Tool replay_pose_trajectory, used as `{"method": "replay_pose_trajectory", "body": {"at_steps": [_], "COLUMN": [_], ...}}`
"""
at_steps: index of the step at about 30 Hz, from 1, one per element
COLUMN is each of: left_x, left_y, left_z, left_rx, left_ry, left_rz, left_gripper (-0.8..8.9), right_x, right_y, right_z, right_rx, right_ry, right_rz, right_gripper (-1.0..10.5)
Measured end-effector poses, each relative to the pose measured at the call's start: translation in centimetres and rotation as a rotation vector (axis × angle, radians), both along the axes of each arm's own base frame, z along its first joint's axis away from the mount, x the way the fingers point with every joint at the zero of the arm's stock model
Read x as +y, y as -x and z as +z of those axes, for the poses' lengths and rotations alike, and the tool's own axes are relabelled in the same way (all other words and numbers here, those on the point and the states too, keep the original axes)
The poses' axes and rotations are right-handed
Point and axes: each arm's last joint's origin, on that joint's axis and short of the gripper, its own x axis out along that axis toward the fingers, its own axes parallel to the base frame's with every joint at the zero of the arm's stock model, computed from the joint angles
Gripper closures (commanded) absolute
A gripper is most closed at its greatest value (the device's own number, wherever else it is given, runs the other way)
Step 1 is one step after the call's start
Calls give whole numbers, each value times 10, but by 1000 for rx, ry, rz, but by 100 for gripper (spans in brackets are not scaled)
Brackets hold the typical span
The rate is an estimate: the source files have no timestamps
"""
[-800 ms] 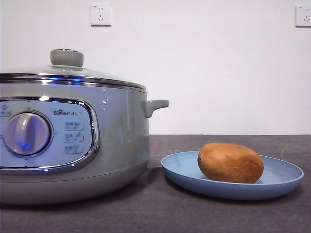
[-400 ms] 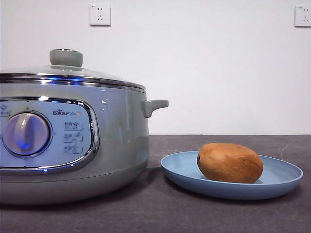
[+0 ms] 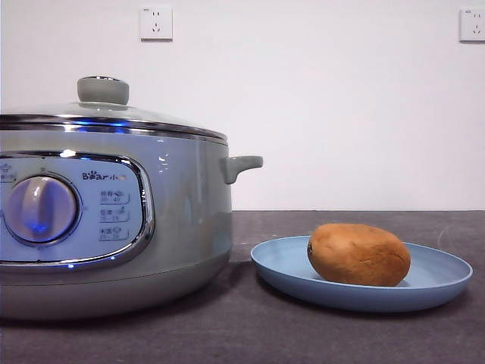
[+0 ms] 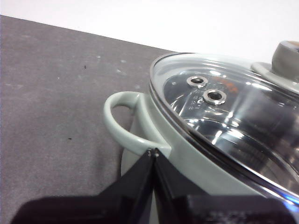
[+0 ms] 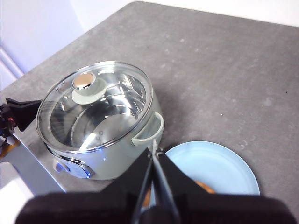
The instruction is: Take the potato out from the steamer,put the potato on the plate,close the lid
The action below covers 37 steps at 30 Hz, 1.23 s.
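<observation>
The orange-brown potato [image 3: 358, 254] lies on the light-blue plate [image 3: 439, 277] at the right of the front view. The grey-green steamer [image 3: 182, 220] stands to its left with the glass lid [image 3: 106, 114] on it. My left gripper [image 4: 153, 152] is shut and empty, beside the steamer's side handle [image 4: 122, 120] and the lid's rim. My right gripper [image 5: 155, 150] is shut and empty, high above the gap between the steamer [image 5: 100, 116] and the plate [image 5: 219, 168]. A sliver of the potato [image 5: 203, 186] shows past its jaws. Neither arm shows in the front view.
The dark grey table [image 3: 250, 334] runs to a white wall with two sockets [image 3: 156, 23]. The steamer's control panel glows blue [image 3: 45, 208]. The left arm's black tip [image 5: 16, 112] shows at the steamer's far side in the right wrist view.
The front view has shifted very slightly; the steamer, lid, plate and potato stay where they were.
</observation>
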Motion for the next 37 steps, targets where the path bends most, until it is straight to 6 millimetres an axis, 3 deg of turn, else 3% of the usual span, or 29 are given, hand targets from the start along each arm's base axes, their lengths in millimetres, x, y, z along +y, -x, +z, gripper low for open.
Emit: {"method": "replay_pose_trajectory", "body": {"at_steps": [9, 14, 22, 31, 37], "left_x": [0, 0, 0, 0, 0], "left_y": [0, 0, 0, 0, 0], "left_z": [0, 0, 0, 0, 0], "left_rx": [0, 0, 0, 0, 0], "left_ry": [0, 0, 0, 0, 0], "left_rz": [0, 0, 0, 0, 0], "left_gripper": [817, 817, 817, 817, 817], "right_x": [-19, -38, -55, -57, -57], "right_y": [10, 8, 11, 13, 15], "right_z": [1, -22, -89, -172, -211], "right_rx": [-114, -83, -190, -327, -290], "right_ry": [87, 83, 1, -125, -140], "right_rz": [-62, -232, -419, -468, -486], "right_gripper": [947, 947, 946, 946, 946]}}
